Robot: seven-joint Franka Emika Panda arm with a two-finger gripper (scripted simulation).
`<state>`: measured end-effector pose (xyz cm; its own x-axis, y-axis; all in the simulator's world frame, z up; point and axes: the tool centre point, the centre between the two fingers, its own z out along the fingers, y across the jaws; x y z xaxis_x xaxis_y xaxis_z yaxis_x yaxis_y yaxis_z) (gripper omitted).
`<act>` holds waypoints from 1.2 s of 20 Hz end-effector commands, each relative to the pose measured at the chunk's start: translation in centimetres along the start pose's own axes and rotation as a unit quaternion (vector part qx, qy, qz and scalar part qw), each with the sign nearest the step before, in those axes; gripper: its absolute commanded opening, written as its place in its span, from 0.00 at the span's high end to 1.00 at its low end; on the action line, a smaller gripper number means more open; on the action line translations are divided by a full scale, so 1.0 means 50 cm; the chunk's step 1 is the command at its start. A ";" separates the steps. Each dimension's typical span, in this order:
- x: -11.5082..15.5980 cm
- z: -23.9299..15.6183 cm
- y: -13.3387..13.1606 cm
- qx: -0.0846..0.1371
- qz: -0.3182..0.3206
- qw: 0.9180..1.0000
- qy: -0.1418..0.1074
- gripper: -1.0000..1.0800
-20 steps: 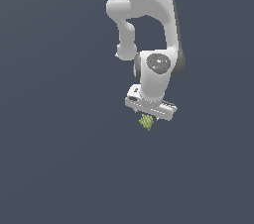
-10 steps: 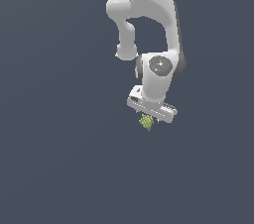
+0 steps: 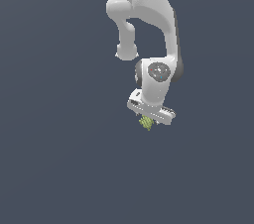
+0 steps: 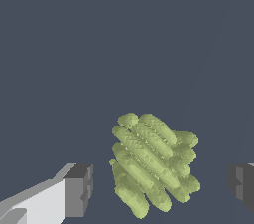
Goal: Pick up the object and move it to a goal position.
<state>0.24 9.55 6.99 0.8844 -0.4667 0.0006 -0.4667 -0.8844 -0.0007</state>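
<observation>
The object [image 3: 146,122] is a tiny yellow-green, ridged, jagged lump, seen just under the white arm's hand in the exterior view. In the wrist view the object [image 4: 151,163] sits between the two fingers. My gripper [image 3: 149,118] is directly over it. In the wrist view the gripper [image 4: 159,186] is open, with one dark fingertip [image 4: 79,188] on one side of the lump and the other fingertip [image 4: 241,181] on the opposite side. There is a clear gap on both sides. The fingers do not touch the lump.
A plain dark grey-blue surface [image 3: 59,158] surrounds the object in both views. The white arm [image 3: 149,10] rises above the gripper toward the top of the exterior view. No goal marker shows.
The hand has come down a little toward the lump. The lump has stayed in place.
</observation>
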 end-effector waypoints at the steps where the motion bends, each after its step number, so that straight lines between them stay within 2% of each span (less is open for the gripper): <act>1: -0.001 0.028 0.001 0.000 0.001 1.000 0.000 0.04; 8: 0.000 0.057 -0.001 0.000 0.001 1.000 0.000 0.04; 9: 0.000 0.057 -0.001 0.000 0.001 1.000 0.000 1.00; 24: -0.007 0.045 -0.002 0.000 0.001 1.000 0.000 1.00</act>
<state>0.06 9.68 4.47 0.8834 -0.4687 -0.0004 -0.4687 -0.8834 0.0001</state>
